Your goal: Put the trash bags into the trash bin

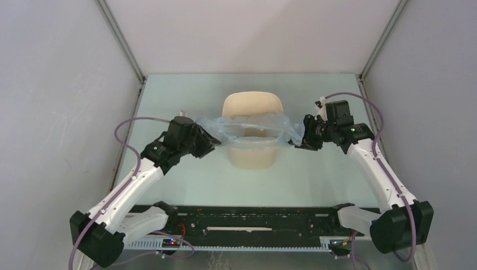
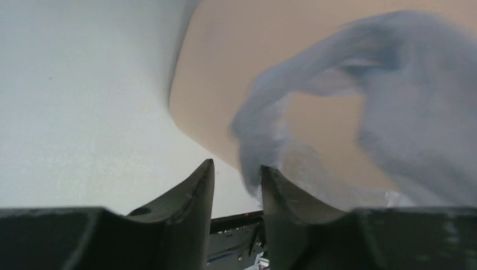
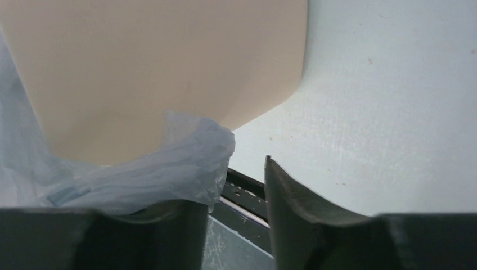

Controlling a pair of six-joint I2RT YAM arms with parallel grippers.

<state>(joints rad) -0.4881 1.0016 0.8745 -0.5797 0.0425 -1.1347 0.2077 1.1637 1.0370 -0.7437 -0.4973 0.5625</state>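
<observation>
The left gripper (image 1: 215, 144) reaches in from the left edge of the pale table (image 1: 197, 185), jaws narrowly parted; the thin, translucent pale-blue plastic bag (image 1: 250, 125) touches one finger (image 2: 278, 194); the bag stretches across the cream, rounded-square plastic bin (image 1: 253, 104) at the table's middle; the right gripper (image 1: 297, 139), reaching from the right edge, is slightly parted, with the bag draped over one finger.

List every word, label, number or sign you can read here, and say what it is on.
No text is readable in any view.
Bag: no print can be made out; it is crumpled, and blurred in the wrist views.
Bin: plain walls, no label showing.
Boards on the near rail: any markings are too small to read.
</observation>
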